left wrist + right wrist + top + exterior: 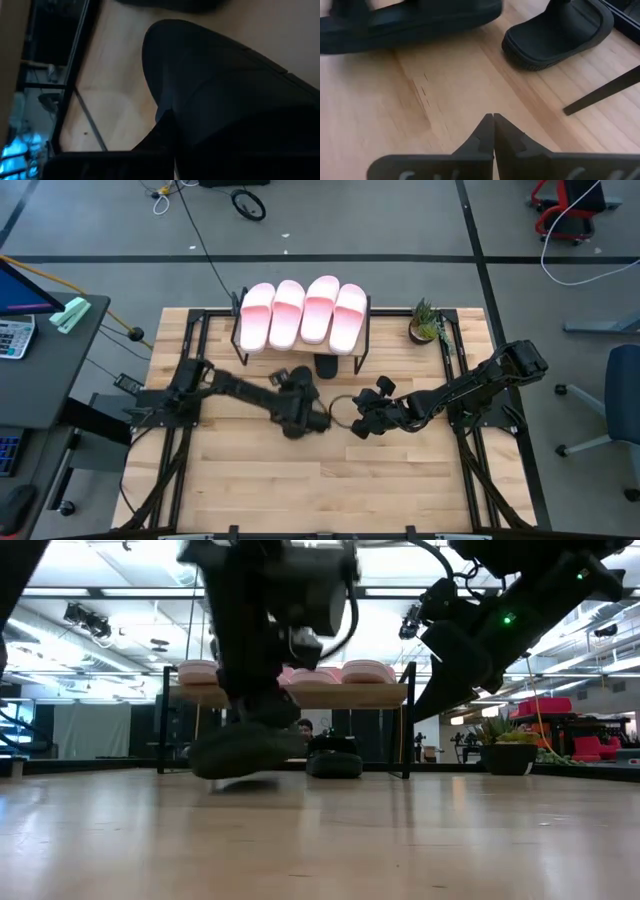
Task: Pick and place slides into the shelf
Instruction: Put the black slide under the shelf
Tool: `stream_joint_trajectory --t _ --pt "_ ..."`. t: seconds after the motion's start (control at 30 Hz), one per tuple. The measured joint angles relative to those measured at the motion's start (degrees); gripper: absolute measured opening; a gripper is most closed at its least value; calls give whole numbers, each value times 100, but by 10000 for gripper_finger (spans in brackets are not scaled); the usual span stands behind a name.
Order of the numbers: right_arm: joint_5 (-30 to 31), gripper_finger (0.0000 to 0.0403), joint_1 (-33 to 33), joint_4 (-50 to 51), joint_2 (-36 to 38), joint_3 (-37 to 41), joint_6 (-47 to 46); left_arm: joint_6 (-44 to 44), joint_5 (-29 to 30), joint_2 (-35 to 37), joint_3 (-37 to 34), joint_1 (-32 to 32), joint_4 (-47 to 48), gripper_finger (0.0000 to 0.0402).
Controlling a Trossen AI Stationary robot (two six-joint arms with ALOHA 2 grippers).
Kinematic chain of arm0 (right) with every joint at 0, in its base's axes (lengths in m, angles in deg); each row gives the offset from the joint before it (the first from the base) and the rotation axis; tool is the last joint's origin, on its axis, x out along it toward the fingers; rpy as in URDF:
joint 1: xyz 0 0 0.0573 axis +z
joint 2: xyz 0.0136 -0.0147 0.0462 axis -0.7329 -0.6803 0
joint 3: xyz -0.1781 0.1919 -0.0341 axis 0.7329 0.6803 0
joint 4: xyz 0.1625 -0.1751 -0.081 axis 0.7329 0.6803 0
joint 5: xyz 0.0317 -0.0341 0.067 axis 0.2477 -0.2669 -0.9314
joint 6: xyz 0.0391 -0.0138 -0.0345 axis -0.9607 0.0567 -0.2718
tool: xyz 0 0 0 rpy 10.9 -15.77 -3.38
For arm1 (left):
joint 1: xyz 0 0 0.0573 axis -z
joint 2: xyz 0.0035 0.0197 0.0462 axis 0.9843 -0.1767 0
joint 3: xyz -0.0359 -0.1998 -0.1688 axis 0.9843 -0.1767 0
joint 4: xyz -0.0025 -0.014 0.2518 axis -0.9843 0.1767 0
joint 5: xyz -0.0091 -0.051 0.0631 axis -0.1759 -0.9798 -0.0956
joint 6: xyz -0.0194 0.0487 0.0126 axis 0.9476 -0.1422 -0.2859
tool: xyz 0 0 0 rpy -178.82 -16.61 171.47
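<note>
My left gripper (300, 418) is at the table's middle, shut on a black slide (245, 752) that fills the left wrist view (225, 90). My right gripper (357, 423) hovers just to its right, shut and touching nothing; its closed fingers (493, 120) point down at bare wood. The second black slide (327, 366) lies sole-down on the table under the shelf (330, 695). Several pink slides (303, 313) lie side by side on the shelf's plank top. My left gripper comes at the black slide from above, pointing down, with its fingers (262, 710) on the slide's upper side. The gripper's own body and the slide hide which part they pinch. The slide sits nearly level, its sole (240, 772) just off the tabletop.
A small potted plant (425, 323) stands at the shelf's right end. The shelf's thin black legs (600, 90) flank the slide stored under it. Bare slatted wood stretches toward the near edge. A desk with a calculator (15, 335) sits beyond the table's left side.
</note>
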Motion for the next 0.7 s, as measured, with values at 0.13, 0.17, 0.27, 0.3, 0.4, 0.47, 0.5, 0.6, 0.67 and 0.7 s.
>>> stream_joint_trajectory --t 0.13,0.17,0.27,0.3,0.4,0.47,0.5,0.6,0.67,0.7 --pt "0 6 -7 1 0 0 42 -337 11 14 -189 -452 -596 23" --pt "0 7 -7 -1 0 0 42 -396 10 21 -197 -532 -646 26" --pt "-1 5 -4 2 0 0 42 -451 -275 21 -196 -754 -854 35" --pt "-2 4 -4 0 0 0 42 -457 -446 28 -190 -816 -937 37" --pt "-2 4 -4 3 0 0 42 -620 -717 28 -189 -860 -1044 47" --pt "-2 5 -4 3 0 0 42 -916 -758 20 -200 -809 -1064 57" --pt "-2 6 -4 2 0 0 42 -1008 -766 10 -204 -778 -1078 64" --pt "-2 7 -4 3 0 0 42 -1007 -789 8 -205 -697 -1081 90" --pt "-2 6 -4 0 0 0 40 -1005 -806 8 -205 -637 -1083 109" --pt "-2 5 -4 0 0 0 41 -1005 -806 8 -205 -602 -1084 119"
